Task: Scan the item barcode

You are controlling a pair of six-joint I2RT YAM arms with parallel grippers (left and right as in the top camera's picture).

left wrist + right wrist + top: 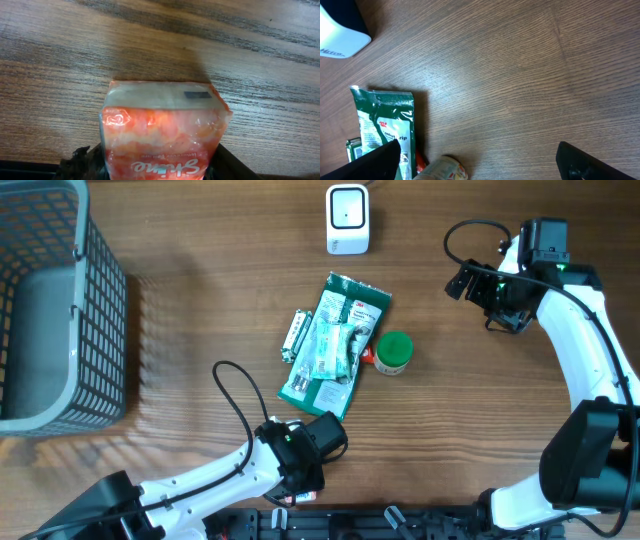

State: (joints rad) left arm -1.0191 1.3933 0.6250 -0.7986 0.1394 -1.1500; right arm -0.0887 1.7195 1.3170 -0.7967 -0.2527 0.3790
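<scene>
Near the front edge of the bench, the half-closed left tool grips the orange packet by its sides, while the right tool hangs wide open and empty toward the far right corner.

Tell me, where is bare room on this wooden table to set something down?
Bare wood lies between the grey mesh basket and the green plastic packets, and right of the green-lidded jar. The middle is crowded.

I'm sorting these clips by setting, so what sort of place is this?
Probably a mock shop checkout set up on a wooden table: a white barcode scanner, a grey mesh shopping basket, and a pile of packaged goods.
</scene>
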